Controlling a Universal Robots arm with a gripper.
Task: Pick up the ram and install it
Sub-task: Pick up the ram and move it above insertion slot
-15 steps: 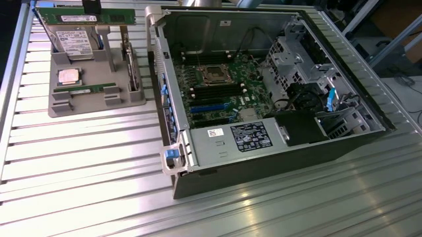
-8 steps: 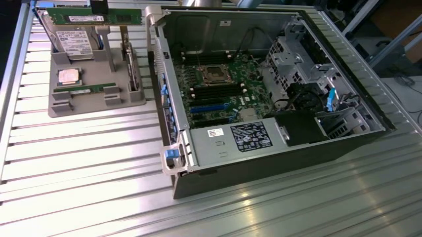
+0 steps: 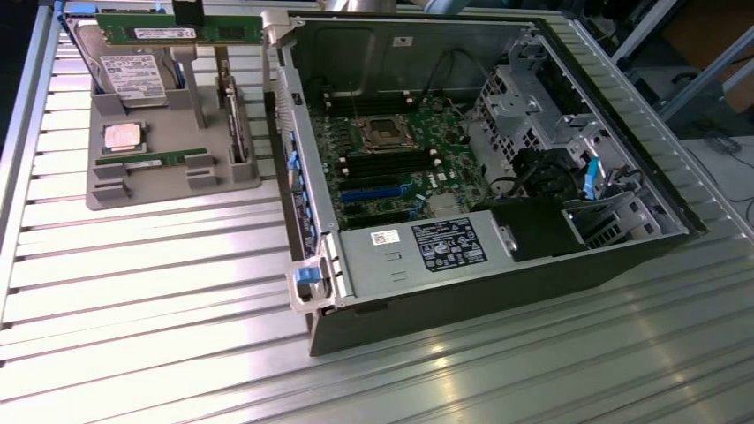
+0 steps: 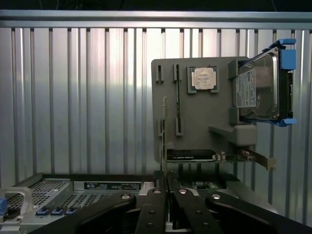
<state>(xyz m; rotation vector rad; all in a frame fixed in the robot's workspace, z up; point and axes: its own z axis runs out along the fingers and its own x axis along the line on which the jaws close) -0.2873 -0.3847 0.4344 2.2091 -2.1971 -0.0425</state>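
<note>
Tool: the tool [image 4: 165, 189] was clenched on the ram, its two dark fingers [image 4: 152, 207] pressed against the board's flat sides. In the exterior view the tool [image 3: 189, 12] sat at the picture's top edge.
Ram: in the wrist view the ram [image 4: 165, 136] appeared edge-on, a thin strip rising from between the fingers. In the exterior view the ram [image 3: 177, 31] hung level with its white sticker facing the camera, held above the far end of the tray and over the hard drive.
Computer case: the computer case [image 3: 353, 291] lay open on the worktop, to the exterior view's right of the tray, with the motherboard [image 3: 389, 159] exposed.
Tray: the grey tray [image 3: 154, 190] carried a hard drive [image 3: 127, 75], a square processor chip [image 3: 123, 137], an expansion card [image 3: 238, 115] standing on edge, and a second green stick [image 3: 147, 162] lying in a slot.
Worktop: the worktop [image 3: 141, 291] was ribbed metal.
</note>
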